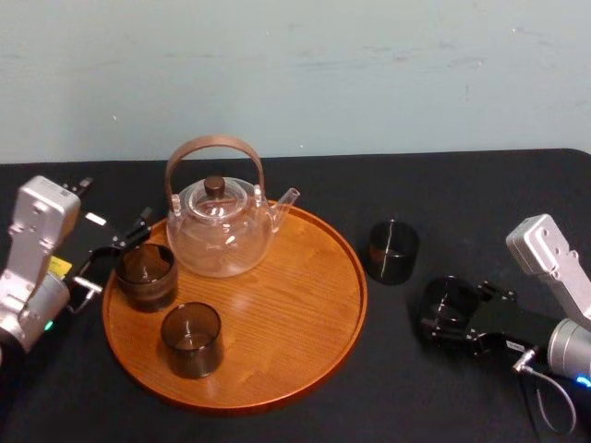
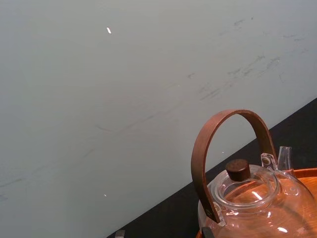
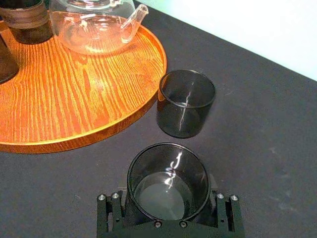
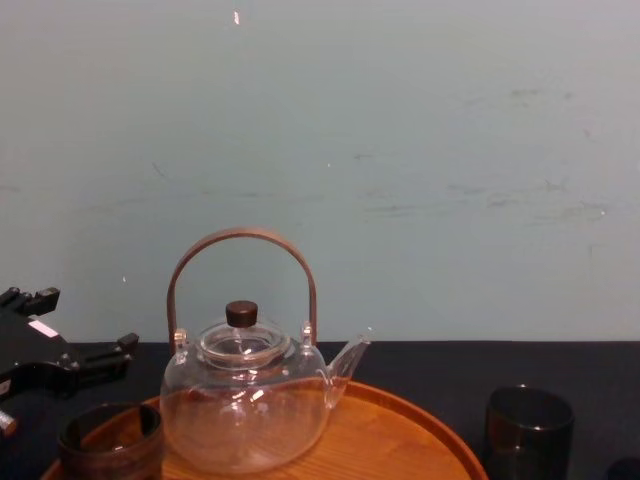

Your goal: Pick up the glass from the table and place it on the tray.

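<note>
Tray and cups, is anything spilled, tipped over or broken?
Nothing stands out. The teapot and two glasses stand upright on the tray. A third glass stands on the table beside it, and a fourth glass is at the right gripper. Nothing is spilled or cracked.

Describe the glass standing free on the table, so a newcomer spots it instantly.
Find the round wooden tray; just off its right rim, on the black cloth, stands a dark smoked glass. Unlike the two glasses on the tray beside the left gripper, or the fourth glass at the right gripper, it stands alone.
</note>
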{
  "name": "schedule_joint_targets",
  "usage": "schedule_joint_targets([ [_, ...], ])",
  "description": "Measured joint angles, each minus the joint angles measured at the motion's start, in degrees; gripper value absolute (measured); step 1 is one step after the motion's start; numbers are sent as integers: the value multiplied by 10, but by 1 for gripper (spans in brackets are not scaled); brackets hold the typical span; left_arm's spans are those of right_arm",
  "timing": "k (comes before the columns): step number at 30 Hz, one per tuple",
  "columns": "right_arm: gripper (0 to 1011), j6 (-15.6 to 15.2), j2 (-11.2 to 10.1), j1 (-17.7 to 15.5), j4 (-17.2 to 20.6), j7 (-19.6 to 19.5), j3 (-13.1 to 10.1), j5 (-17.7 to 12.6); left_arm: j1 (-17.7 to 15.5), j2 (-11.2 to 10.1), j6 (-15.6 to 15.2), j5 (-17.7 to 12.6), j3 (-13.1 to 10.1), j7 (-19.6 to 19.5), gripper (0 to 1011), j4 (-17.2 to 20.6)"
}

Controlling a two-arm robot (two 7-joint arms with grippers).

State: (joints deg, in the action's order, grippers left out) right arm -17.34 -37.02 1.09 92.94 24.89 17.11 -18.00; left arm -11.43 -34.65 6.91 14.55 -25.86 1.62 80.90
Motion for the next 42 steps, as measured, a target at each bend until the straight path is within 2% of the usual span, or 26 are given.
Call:
schedule_joint_targets([
  [17, 908, 2, 0, -2, 1, 0, -2, -2, 0, 0, 0, 0, 0, 0, 1001, 0],
  [26, 908, 3, -13, 0, 20, 17, -8, -16, 0, 0, 0, 0, 0, 0, 1001, 0],
  [36, 908, 10, -11, 32, 34, 33, 14, -19, 0, 0, 0, 0, 0, 0, 1001, 0],
  [42, 908, 25, 5, 63, 34, 44, 45, -14, 0, 0, 0, 0, 0, 0, 1001, 0],
])
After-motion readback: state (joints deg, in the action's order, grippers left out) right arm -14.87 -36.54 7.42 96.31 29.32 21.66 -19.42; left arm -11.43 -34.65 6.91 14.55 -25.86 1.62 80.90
